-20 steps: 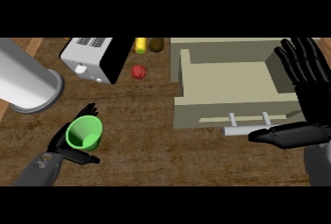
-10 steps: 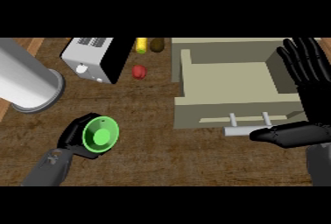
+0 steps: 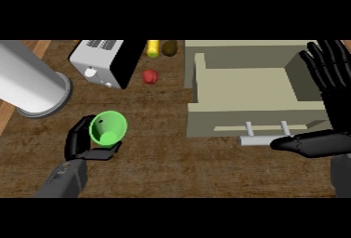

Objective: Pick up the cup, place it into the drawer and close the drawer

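Gripping the green cup [image 3: 108, 128], the left hand [image 3: 77, 142] has fingers and thumb curled round the lower wall. The cup sits tipped in that hold, mouth turned up so we look right down inside it. It's over the bench [image 3: 171, 172] at the lower left, well apart from the drawer [image 3: 247, 88], which stands pulled out at the right with its handle [image 3: 264, 139] facing the robot. Whether the cup's base touches the bench or hangs just above it, I can't tell from here. At the right edge, the right hand [image 3: 337, 100] rests open, fingers straight up beside the drawer, thumb lying across just next to the handle.

So how will this cup handle? It looks like a small, stiff, thin-walled piece, light, tapered and probably a touch slick. My read is that it could slide or roll in the fingers if tipped much further. The best hold is round the middle of the wall, fingers on one side and thumb opposite, roughly where the hand is. Nothing fragile here, I'd say. Behind it stand a toaster [image 3: 103, 62], a silver cylinder [image 3: 31, 79] and a small red item [image 3: 150, 76]. By my judgement, none blocks the way across to the drawer.
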Robot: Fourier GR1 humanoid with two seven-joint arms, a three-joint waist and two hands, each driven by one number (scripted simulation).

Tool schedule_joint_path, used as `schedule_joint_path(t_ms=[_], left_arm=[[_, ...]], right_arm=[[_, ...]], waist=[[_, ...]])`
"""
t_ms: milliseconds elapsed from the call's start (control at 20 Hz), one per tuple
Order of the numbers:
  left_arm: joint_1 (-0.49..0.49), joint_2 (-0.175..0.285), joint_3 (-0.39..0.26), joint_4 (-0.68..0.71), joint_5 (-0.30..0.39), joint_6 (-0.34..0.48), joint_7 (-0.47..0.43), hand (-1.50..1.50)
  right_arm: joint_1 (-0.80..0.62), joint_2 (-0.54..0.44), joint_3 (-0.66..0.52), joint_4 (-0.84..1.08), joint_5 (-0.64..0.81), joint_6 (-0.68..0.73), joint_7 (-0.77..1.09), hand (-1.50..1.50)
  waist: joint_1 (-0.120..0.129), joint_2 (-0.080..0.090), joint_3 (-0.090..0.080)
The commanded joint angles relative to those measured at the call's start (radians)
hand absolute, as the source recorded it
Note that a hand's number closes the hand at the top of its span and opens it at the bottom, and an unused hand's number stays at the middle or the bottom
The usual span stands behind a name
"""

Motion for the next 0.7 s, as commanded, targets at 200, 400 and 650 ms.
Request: schedule_joint_path(t_ms=[200, 400, 650], left_arm=[[-0.073, -0.046, 0.019, -0.076, 0.057, -0.122, -0.099, 1.5], [-0.177, -0.061, -0.027, -0.131, 0.039, -0.105, 0.022, 1.5], [-0.253, -0.113, -0.089, -0.316, 0.044, -0.058, 0.228, 1.5]], right_arm=[[0.024, -0.026, -0.042, -0.012, -0.041, 0.028, 0.002, -1.5], [0.062, -0.017, -0.015, -0.052, -0.01, 0.023, 0.008, -1.5], [0.012, 0.002, -0.018, 0.05, 0.026, 0.001, -0.046, -1.5]], waist=[[0.006, -0.009, 0.003], [0.008, -0.012, 0.004], [0.032, -0.014, 0.006]])
